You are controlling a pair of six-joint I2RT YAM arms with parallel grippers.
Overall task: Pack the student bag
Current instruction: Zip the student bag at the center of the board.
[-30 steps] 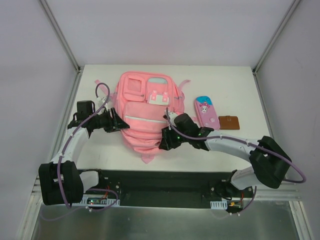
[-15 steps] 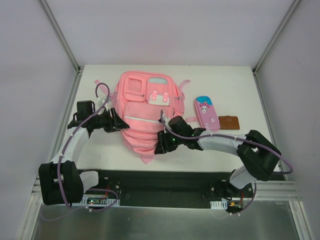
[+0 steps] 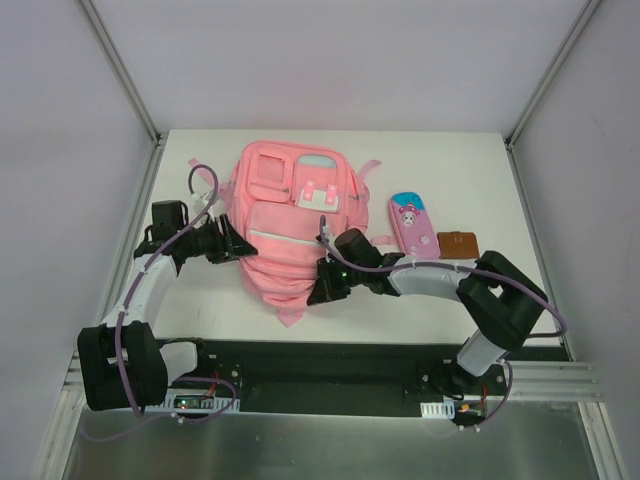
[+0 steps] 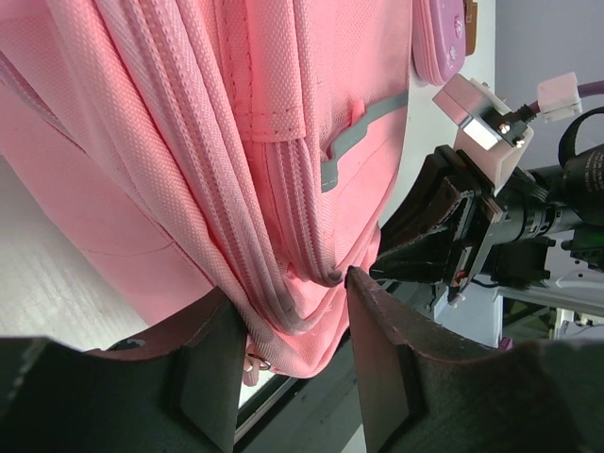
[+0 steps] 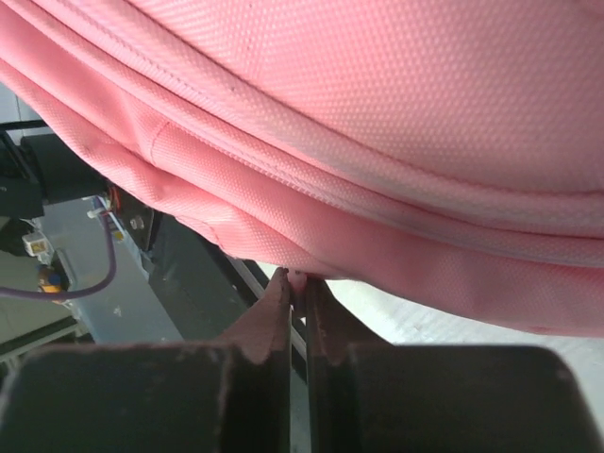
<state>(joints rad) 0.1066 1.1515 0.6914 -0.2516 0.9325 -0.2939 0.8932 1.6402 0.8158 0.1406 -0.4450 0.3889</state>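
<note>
1. The student bag [image 3: 290, 225] lay flat on the white table [image 3: 480, 180], front pockets facing up. Its buckle tabs [image 3: 318, 195] were toward the end of the bag farthest from the arm bases.
2. A grey zip strip [image 3: 290, 238] ran across the bag's front, below the buckle tabs.
3. The left gripper [image 4: 288, 288] was at the bag's left side, level with the grey zip strip. Its fingers [image 4: 212, 368] stood apart, and the bag's thick folded edge filled the gap between them and touched both, so it held that edge.
4. A small metal ring [image 4: 255, 361] showed on the bag just beside the left gripper's finger.
5. The right gripper [image 5: 297, 283] was at the bag's near right corner, tucked under the overhanging seam. Its fingers were pressed almost together, pinching a small pink piece at the bag's lower edge. I could not tell whether that piece was a zip pull or a fold of fabric.
6. In the left wrist view, the right gripper stood just beyond the bag's far edge, facing the left one across the bag.
7. A pink cartoon-printed pencil case [image 3: 413, 225] lay to the right of the bag, apart from it.
8. A brown wallet [image 3: 458, 244] lay farther right of the bag, just beside the pencil case.
</note>
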